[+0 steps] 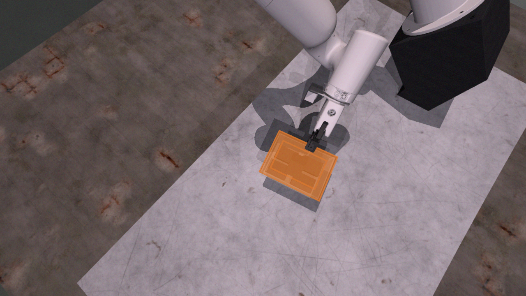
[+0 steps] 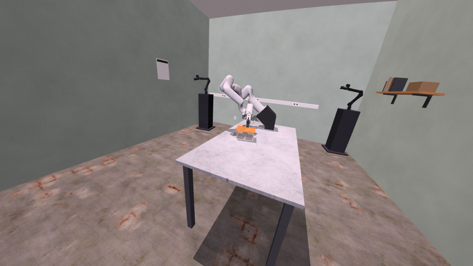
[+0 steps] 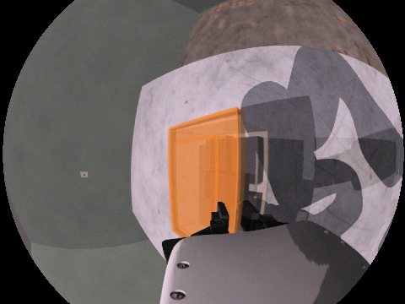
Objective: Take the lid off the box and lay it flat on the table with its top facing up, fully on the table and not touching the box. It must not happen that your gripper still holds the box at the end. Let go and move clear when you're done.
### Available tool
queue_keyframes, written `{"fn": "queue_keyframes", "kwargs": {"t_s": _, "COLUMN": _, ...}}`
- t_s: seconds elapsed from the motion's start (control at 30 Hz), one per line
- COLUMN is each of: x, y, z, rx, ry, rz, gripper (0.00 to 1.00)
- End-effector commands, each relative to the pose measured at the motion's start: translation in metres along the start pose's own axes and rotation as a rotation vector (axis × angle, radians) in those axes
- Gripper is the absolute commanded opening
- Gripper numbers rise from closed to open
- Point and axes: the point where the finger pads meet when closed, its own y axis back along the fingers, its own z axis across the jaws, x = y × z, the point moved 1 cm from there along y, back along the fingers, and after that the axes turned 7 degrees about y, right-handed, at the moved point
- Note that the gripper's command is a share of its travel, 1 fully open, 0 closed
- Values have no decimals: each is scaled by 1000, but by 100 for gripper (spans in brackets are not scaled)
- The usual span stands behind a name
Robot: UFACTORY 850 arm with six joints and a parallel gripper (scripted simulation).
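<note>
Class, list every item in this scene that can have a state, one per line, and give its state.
lid: orange, level, gripped at its edge nearest the arm, over the box.
box: pale, on the table under the lid; contact between them unclear.
gripper: shut on the lid's edge.
table: standing, bearing the box.

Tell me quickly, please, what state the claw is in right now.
Claw: closed on the rear edge of the orange lid, which sits over the box.

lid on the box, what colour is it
Translucent orange flat rectangular lid; clearest in the top view.
</note>
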Motion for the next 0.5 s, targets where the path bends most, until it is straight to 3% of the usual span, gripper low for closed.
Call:
{"fn": "queue_keyframes", "kwargs": {"t_s": 0.0, "x": 0, "y": 0, "z": 0, "rx": 0, "ry": 0, "rz": 0, "gripper": 0}}
{"fn": "queue_keyframes", "kwargs": {"t_s": 0.47, "x": 0, "y": 2, "z": -3, "rx": -23, "ry": 0, "rz": -3, "gripper": 0}}
